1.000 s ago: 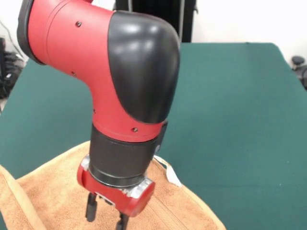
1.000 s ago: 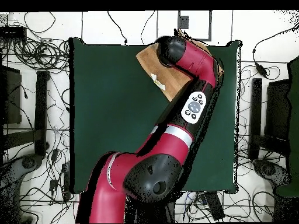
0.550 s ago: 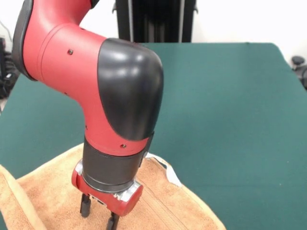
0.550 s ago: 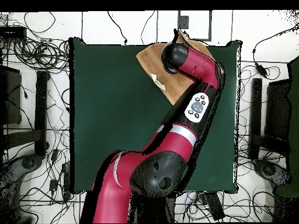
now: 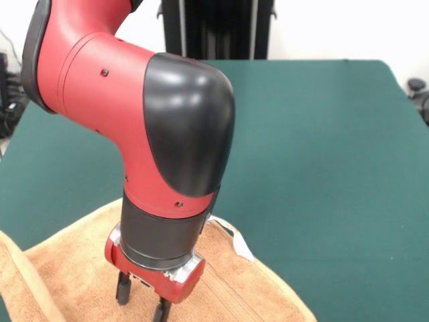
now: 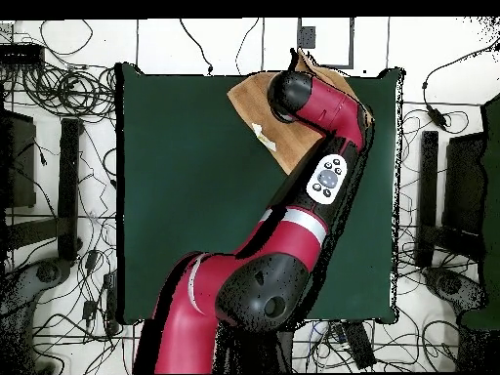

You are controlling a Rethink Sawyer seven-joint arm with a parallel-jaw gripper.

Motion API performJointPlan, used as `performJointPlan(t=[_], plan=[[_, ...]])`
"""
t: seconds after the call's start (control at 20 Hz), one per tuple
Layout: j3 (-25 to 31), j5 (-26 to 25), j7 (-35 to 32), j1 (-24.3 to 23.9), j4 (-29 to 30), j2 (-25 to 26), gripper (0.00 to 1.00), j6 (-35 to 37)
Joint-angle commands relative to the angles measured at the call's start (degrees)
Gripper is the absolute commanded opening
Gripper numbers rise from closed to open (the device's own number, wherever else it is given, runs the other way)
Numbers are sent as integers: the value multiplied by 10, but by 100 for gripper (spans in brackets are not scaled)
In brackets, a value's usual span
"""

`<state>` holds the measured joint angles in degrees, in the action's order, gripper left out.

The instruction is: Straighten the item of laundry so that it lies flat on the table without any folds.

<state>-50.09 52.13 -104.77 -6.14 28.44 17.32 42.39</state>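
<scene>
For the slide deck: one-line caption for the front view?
Sawyer gripper, fingers apart, poised over the tan towel on the green table.

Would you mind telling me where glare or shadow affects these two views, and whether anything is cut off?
Front view: soft ceiling highlights sit on the arm's black elbow cover; the gripper is cropped by the bottom edge, as is the towel. Overhead view: even light on the table, no strong shadows; the arm hides most of the towel.
</scene>
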Motion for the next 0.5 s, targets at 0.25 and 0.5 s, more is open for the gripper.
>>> performJointPlan(t=[0.25,0.5], plan=[[128,16,-192,62,73,58,100,85],[130,5,-167,51,33,58,100,243]])
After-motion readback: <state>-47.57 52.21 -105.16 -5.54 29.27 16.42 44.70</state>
